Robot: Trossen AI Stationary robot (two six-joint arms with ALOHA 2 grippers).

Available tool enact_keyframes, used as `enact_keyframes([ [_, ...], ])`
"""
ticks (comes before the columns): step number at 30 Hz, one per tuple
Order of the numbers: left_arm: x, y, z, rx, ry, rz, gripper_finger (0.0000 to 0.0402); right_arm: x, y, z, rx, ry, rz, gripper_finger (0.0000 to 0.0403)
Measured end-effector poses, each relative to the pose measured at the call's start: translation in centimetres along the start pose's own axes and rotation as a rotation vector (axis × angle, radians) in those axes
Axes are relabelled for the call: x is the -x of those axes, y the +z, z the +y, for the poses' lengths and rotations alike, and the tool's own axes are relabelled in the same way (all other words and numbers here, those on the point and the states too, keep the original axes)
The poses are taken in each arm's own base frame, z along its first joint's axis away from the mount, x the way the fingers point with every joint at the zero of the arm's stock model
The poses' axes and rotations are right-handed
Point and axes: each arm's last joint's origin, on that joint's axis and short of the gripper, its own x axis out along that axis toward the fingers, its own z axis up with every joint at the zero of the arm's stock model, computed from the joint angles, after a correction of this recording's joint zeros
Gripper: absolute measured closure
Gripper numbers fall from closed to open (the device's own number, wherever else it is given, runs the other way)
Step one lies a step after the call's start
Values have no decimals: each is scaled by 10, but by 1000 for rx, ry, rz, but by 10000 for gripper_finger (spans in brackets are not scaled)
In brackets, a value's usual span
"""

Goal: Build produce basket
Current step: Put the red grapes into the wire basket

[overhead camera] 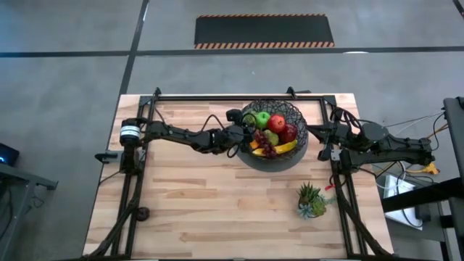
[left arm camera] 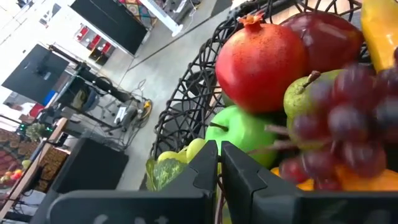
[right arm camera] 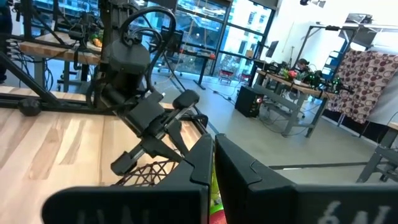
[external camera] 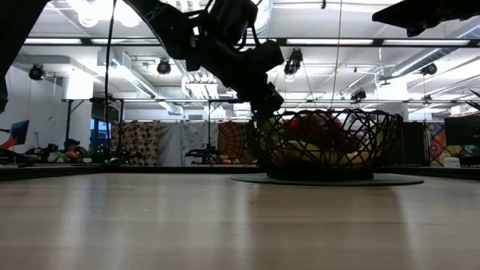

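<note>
The basket [overhead camera: 274,135] was seen right of centre in the upper half of the high view, resting on its grey disc base on the wooden table [overhead camera: 203,203]. The produce [overhead camera: 272,132] was heaped inside it: a green apple [overhead camera: 262,119], a red pomegranate-like fruit [overhead camera: 277,122], a dark red apple [overhead camera: 289,133], a pear [overhead camera: 271,137], purple grapes [overhead camera: 262,143], and a banana [overhead camera: 285,148] along the lower right rim.

Risk, as judged: the pile appeared loose, and the grapes lay near the lower left rim, so a nudge from a withdrawing finger could roll a fruit out. A finger snagged in the open wire weave could drag or tip the light basket. Both arms converged on the same bowl, so contact between them was also conceivable.

The left gripper [overhead camera: 250,133] was positioned at the basket's left rim, over the fruit. In the left wrist view its fingers [left arm camera: 239,177] were shown pressed together with nothing between them, pointing at the green apple and a bunch of green grapes [left arm camera: 166,168]; contact with the fruit could not be determined.

The right gripper [overhead camera: 313,133] was placed just beside the basket's right rim. Its fingers [right arm camera: 239,165] were likewise closed and empty, above the wire edge.

A small potted plant [overhead camera: 312,200] stood apart, at lower right.
</note>
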Motion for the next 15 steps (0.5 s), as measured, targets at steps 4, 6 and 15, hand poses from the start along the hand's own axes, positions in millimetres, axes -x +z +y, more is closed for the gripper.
enact_keyframes([
  [4, 0, 0, 1, 8, 2, 1, 401, 0, 0, 0, 0, 0, 0, 394],
  [6, -1, 0, 1, 10, 2, 1, 401, 0, 0, 0, -1, 0, 1, 394],
  [15, -1, -1, 2, 14, 11, 6, 400, 0, -1, 0, -7, 2, 9, 394],
])
